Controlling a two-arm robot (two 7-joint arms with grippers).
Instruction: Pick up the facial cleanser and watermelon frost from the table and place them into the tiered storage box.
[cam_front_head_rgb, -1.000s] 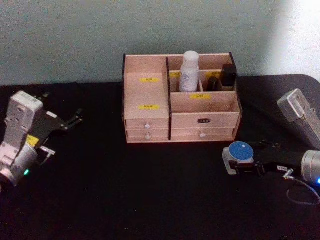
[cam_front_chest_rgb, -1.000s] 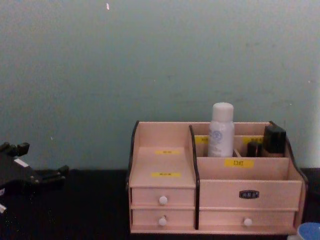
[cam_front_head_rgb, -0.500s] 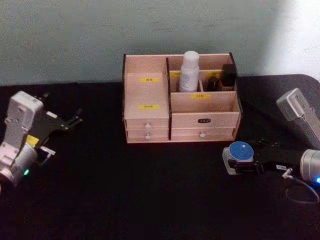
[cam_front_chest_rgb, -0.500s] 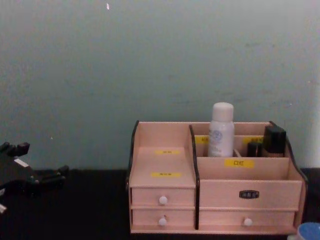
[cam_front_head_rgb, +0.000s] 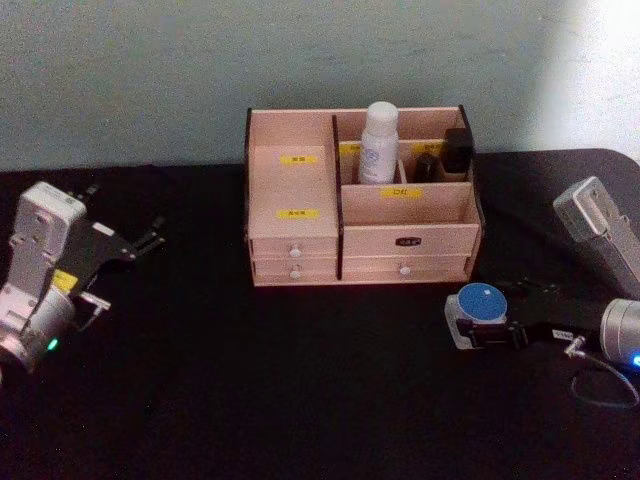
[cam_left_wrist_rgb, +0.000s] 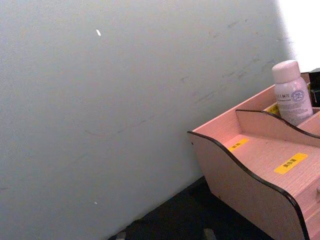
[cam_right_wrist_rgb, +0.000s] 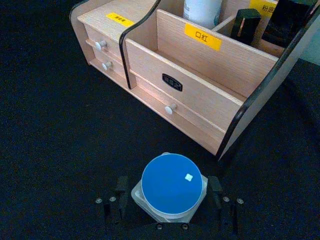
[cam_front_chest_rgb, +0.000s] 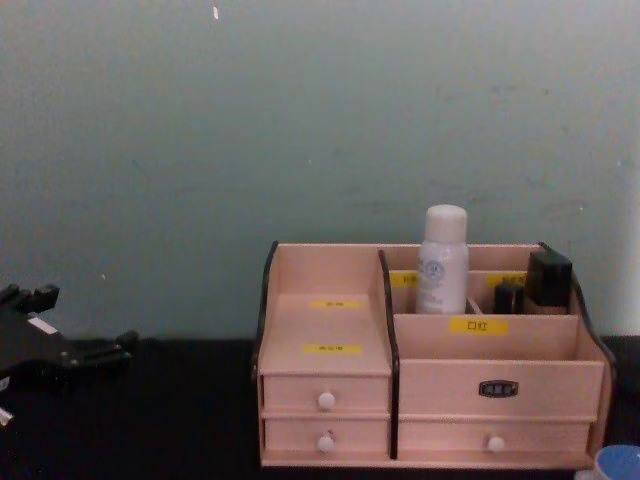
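A: Black tabletop, I see. Where's the storage box?
B: At the back by the wall, drawers facing the robot. A white bottle stands upright in a rear compartment, just right of the tall middle divider.
A: And the blue-lidded jar?
B: On the table, near the box's front right corner. The right gripper has its jaws apart, one on each side of the jar.
A: The left gripper?
B: Well off to the left, jaws apart, holding nothing.
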